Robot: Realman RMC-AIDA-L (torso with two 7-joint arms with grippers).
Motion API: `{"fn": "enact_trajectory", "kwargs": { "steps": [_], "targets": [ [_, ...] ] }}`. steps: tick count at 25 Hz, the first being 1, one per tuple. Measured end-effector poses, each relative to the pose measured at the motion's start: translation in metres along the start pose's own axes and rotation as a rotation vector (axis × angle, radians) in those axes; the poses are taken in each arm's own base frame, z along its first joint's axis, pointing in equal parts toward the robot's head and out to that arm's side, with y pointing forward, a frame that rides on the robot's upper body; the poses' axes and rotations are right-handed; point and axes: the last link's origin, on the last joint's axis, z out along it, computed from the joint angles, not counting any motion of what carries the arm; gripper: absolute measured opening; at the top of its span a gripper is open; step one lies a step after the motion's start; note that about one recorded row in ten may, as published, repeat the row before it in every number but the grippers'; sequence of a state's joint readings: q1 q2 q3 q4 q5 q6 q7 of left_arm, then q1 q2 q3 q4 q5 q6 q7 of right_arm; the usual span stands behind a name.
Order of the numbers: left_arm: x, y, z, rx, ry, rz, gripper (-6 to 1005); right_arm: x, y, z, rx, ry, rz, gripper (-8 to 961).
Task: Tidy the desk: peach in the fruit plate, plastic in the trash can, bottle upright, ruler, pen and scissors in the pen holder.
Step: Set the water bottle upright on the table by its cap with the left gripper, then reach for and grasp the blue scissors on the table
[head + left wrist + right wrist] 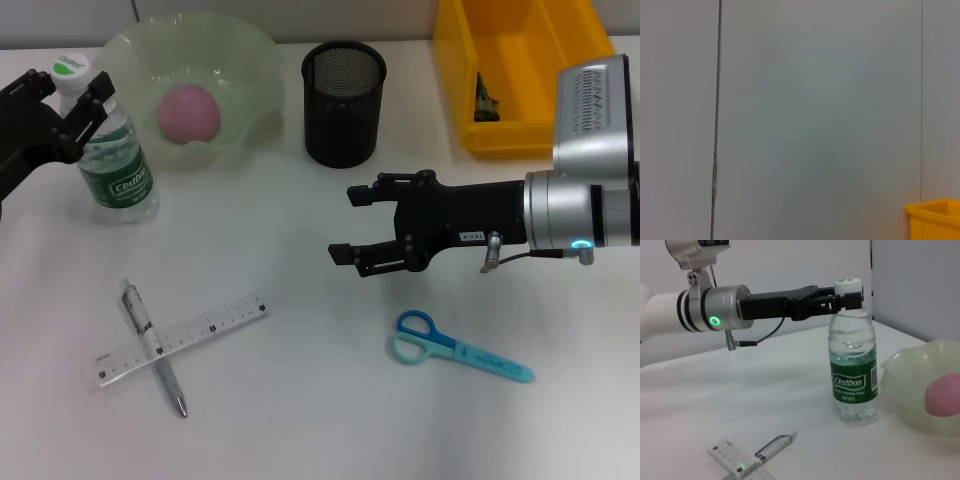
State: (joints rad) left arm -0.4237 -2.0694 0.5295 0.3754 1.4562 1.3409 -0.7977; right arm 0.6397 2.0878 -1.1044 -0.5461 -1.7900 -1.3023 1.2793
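Observation:
The clear bottle (117,160) with a green label stands upright at the table's left. My left gripper (66,92) is shut on its neck just under the white cap (847,284). A pink peach (189,112) lies in the pale green fruit plate (250,70). The transparent ruler (215,326) and the pen (150,335) lie crossed at the front left. Blue scissors (455,348) lie at the front right. My right gripper (352,224) hovers open over mid-table, above and left of the scissors. The black mesh pen holder (343,105) stands at the back centre.
A yellow trash can (520,120) sits at the back right with a small dark crumpled piece (486,100) inside; its corner (935,220) shows in the left wrist view against a grey wall. The fruit plate stands close beside the bottle.

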Motion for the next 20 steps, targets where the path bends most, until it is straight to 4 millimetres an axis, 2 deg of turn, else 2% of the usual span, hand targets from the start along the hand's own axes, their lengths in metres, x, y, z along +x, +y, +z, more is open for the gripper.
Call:
{"fn": "enact_trajectory", "kwargs": {
  "steps": [4,8,11,15,18,20],
  "targets": [
    [-0.001,0.001,-0.001,0.002,-0.001,-0.011,451,0.000,0.000,0.000,0.000,0.000,0.000,827],
    [0.000,0.001,-0.001,0.000,0.006,-0.020,639,0.000,0.000,0.000,0.000,0.000,0.000,827],
    [0.000,0.001,-0.001,-0.001,0.009,-0.025,704,0.000,0.000,0.000,0.000,0.000,0.000,828],
    [0.010,-0.001,-0.005,-0.004,0.071,-0.084,790,0.000,0.000,0.000,0.001,0.000,0.000,828],
    [0.034,0.001,-0.013,-0.092,0.186,-0.170,789,-0.004,-0.002,-0.001,0.013,-0.033,0.010,828],
    [0.041,0.003,-0.015,-0.142,0.201,-0.193,788,-0.006,-0.003,-0.002,0.018,-0.050,0.016,828]
  ]
}}
